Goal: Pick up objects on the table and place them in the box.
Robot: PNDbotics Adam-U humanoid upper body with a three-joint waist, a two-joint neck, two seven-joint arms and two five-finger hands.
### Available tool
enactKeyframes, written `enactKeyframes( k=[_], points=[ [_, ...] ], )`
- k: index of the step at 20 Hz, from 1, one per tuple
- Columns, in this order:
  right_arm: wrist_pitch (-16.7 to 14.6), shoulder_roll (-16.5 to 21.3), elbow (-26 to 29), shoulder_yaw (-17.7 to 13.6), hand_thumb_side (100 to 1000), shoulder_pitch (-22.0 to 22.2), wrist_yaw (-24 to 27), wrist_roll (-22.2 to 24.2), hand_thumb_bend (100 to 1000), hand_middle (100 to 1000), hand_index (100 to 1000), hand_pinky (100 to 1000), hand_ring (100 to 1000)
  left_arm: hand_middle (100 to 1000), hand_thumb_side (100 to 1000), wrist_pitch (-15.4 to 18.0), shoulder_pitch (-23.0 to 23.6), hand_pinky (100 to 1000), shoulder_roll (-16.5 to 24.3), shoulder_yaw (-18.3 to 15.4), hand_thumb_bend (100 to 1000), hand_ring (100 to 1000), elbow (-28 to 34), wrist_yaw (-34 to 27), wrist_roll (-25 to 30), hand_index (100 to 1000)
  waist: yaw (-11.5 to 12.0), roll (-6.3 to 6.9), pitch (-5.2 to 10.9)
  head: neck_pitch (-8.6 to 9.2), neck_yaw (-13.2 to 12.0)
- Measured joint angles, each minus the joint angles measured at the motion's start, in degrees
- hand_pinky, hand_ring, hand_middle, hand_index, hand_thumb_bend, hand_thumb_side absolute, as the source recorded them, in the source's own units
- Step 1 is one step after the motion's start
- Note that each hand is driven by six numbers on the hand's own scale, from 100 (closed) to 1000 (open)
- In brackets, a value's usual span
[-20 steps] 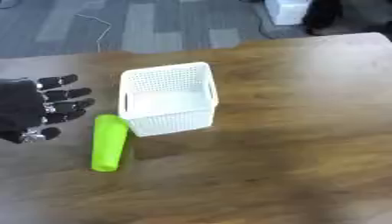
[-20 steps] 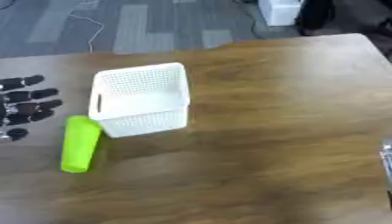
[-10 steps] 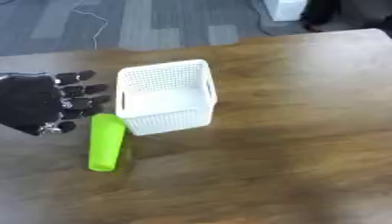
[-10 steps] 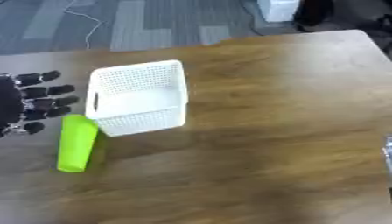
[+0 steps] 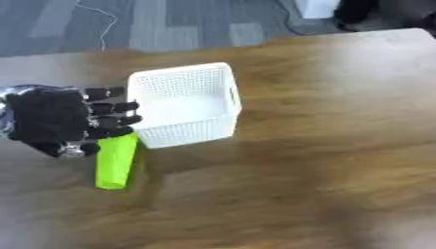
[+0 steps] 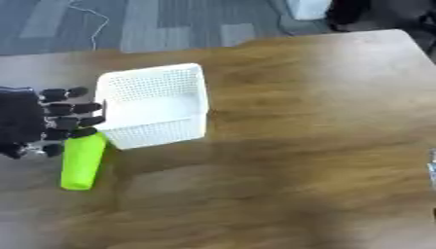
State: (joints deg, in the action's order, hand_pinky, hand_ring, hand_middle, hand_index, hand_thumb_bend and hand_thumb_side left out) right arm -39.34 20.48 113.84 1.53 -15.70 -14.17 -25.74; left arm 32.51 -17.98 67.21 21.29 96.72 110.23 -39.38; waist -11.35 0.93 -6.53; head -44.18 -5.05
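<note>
A lime-green cylinder (image 5: 114, 162) lies on the wooden table (image 5: 323, 146), just left of and below the white mesh box (image 5: 183, 104). The box looks empty. My left hand (image 5: 55, 119) hovers over the cylinder's upper end, fingers straight and spread, pointing right toward the box wall; it holds nothing. Part of the cylinder's top is hidden under the fingers. Only a thin sliver of something grey shows at the right border (image 6: 432, 168) in the right eye view; I cannot make out my right hand.
The table's far edge runs along the top, with grey carpet floor (image 5: 128, 24) and a thin cable beyond it. Bare wood stretches to the right and front of the box.
My left hand has moved right and slightly down, from beside the cylinder to over its upper end, close to the box. Box and cylinder have stayed put.
</note>
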Motion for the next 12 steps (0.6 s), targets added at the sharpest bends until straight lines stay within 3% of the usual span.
enactKeyframes(
  k=[3, 12],
  points=[
    [0.02, 0.03, 0.0, -0.02, 1000, 0.01, 0.07, 0.02, 292, 493, 573, 353, 469, 969, 1000, 0.38, -0.1, 875, 0.44, 0.0, 1000, 992, 0.32, 0.42, 0.39, 995, 0.29, 0.09, 0.23, 0.0, 0.0],
    [0.05, 0.56, 0.0, -0.17, 1000, 0.49, -0.12, 0.03, 290, 493, 574, 352, 469, 952, 1000, 0.83, 2.5, 834, 3.31, 0.02, 1000, 958, 2.9, -0.68, 0.83, 992, 1.42, 0.56, 0.91, 0.0, 0.22]
  ],
)
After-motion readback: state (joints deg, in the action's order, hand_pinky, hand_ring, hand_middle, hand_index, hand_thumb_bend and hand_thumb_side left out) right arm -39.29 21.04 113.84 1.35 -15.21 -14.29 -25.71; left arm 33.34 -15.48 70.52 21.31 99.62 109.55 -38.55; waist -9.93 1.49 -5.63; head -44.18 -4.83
